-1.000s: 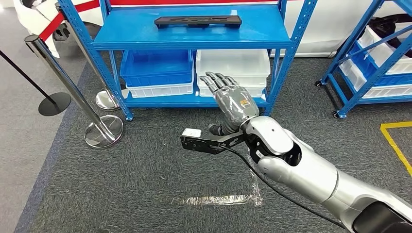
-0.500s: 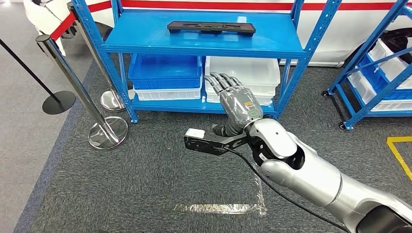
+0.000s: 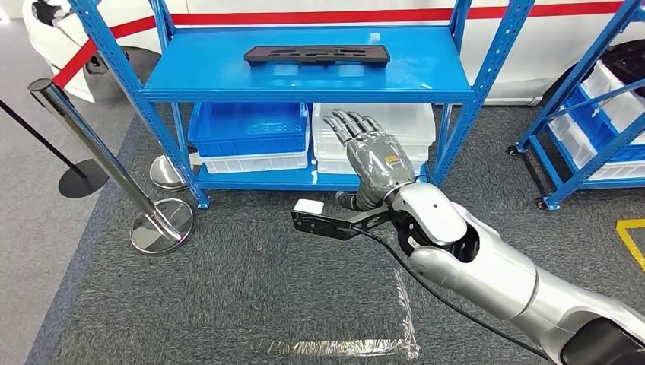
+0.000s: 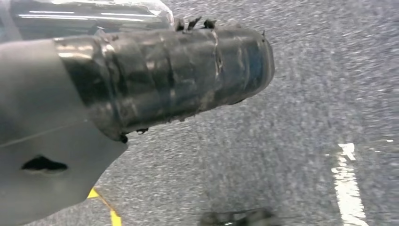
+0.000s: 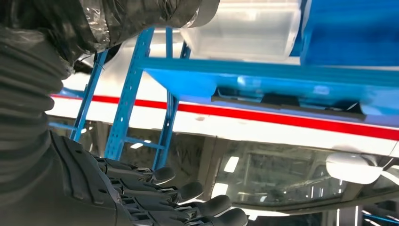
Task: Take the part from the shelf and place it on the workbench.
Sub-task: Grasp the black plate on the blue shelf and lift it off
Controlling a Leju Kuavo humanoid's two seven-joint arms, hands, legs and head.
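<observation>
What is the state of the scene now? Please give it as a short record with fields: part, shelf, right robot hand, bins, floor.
part: flat black part lies on the top board of the shelf, untouched
shelf: blue metal shelf, in front of the robot
right robot hand: right robot hand raised before the shelf, higher than the top board, fingers spread, holding nothing
bins: blue bin and white bin side by side on the lower board
floor: grey carpet; two chrome barrier posts left of the shelf
</observation>
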